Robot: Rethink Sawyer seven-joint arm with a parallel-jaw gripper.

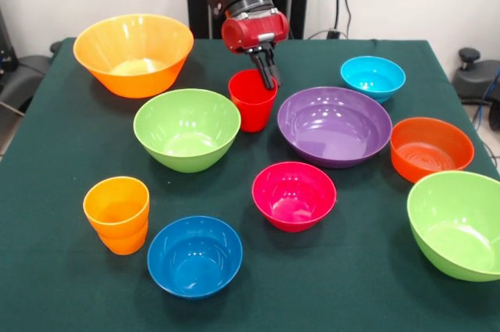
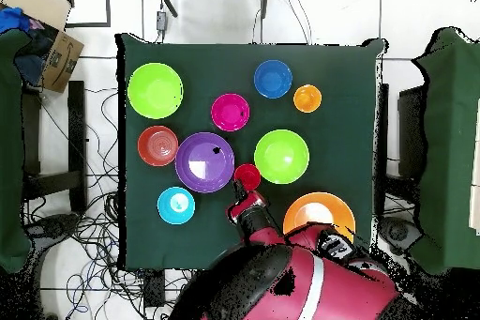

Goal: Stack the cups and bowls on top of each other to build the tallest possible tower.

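Note:
The red cup [image 1: 251, 101] stands upright near the table's middle, between a lime green bowl [image 1: 187, 127] and the purple bowl [image 1: 334, 124]. My gripper [image 1: 269, 78] comes down from above onto the cup's far right rim and looks shut on it. In the overhead view the red cup [image 2: 247, 177] sits just beyond my arm. Two orange cups [image 1: 117, 213] stand nested at the near left. The other bowls lie singly: yellow-orange [image 1: 134, 52], pink [image 1: 294, 194], dark blue [image 1: 194, 255], light blue [image 1: 373, 76], orange [image 1: 431, 147], second lime green [image 1: 457, 223]. No tower stands.
The table has a dark green cloth [image 1: 62, 152]. The second lime green bowl lies at the near right corner. A cardboard box [image 2: 56, 46] and dark chairs stand off the table's sides in the overhead view.

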